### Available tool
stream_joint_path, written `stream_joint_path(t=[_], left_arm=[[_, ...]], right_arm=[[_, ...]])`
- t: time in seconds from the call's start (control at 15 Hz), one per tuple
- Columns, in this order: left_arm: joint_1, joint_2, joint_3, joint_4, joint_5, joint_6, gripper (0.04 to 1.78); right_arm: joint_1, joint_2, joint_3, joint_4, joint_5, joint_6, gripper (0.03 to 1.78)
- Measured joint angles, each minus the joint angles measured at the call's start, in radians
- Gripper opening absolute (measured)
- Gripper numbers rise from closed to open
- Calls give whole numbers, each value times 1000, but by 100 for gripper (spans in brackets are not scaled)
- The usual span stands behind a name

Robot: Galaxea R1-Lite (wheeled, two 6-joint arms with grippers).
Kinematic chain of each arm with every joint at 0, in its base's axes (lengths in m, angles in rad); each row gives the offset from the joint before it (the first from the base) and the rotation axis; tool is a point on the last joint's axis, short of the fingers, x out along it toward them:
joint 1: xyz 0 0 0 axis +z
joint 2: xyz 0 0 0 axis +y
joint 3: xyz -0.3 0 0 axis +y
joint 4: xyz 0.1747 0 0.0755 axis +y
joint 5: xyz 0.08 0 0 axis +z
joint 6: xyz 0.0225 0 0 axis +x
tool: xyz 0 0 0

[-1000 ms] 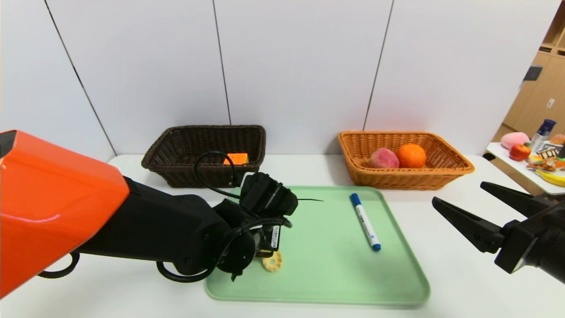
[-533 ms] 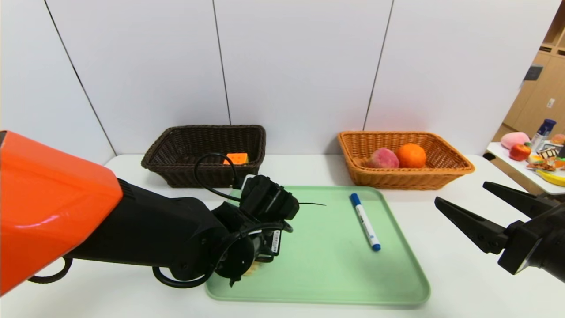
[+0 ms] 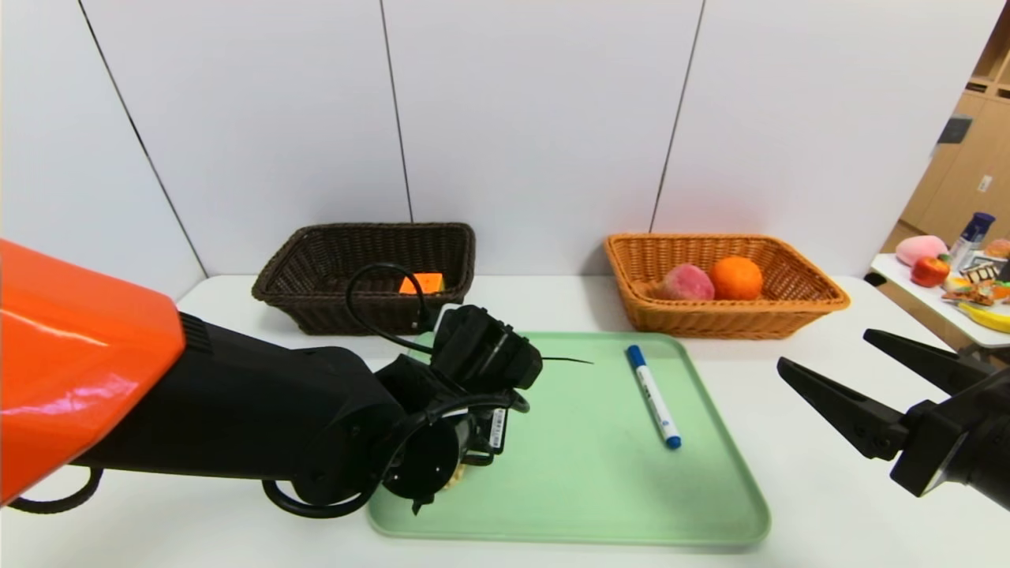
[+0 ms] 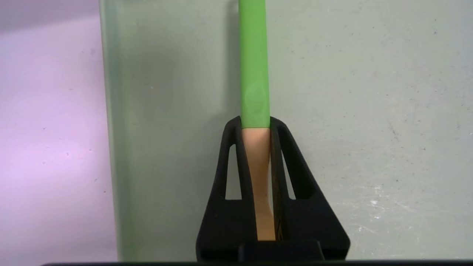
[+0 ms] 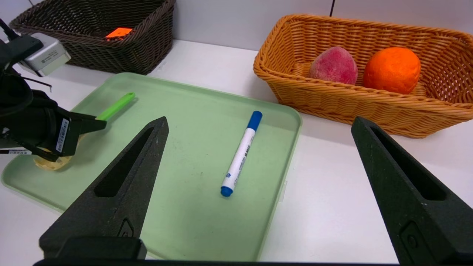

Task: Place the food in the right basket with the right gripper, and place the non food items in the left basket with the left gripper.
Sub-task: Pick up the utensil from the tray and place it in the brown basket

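My left gripper (image 4: 255, 123) is low over the near left part of the green tray (image 3: 600, 473), shut on a utensil with a green handle (image 4: 253, 66) and a beige end. The handle sticks out past the fingertips in the right wrist view (image 5: 116, 106). The utensil's round end is under that gripper, mostly hidden in the head view. A blue and white marker (image 3: 653, 397) lies on the tray's right part. My right gripper (image 3: 822, 349) is open and empty, right of the tray.
A dark brown basket (image 3: 316, 260) at the back left holds an orange block (image 3: 422, 282). An orange wicker basket (image 3: 789, 315) at the back right holds a peach (image 3: 685, 282) and an orange (image 3: 735, 278). A side table with toys (image 3: 947, 276) stands far right.
My left arm has risen slightly, and its wrist now covers the utensil's round end that showed a second ago. The right arm has barely moved.
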Motion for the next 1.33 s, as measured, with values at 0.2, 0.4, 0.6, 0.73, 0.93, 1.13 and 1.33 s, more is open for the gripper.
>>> stream_joint_path(t=[0.2,0.4,0.6,0.73,0.93,1.13,1.33], left_arm=[[-3,-43,-13,-3,1,24,18],[26,-104,-97,-4,1,88,18],[198,-127,-227,-8,-18,221,18],[329,-88,-339,-42,-63,331,18],[466,50,-488,-80,-106,450,18],[525,174,-599,-85,-115,499,18],[535,247,-627,-97,-112,498,40]], right_arm=[[0,0,2,0,0,0,171],[0,1,3,0,0,1,171],[0,2,7,1,2,3,171],[0,4,13,1,28,6,171],[0,5,16,0,36,5,171],[-1,6,16,0,36,7,171],[-13,6,17,0,36,10,171]])
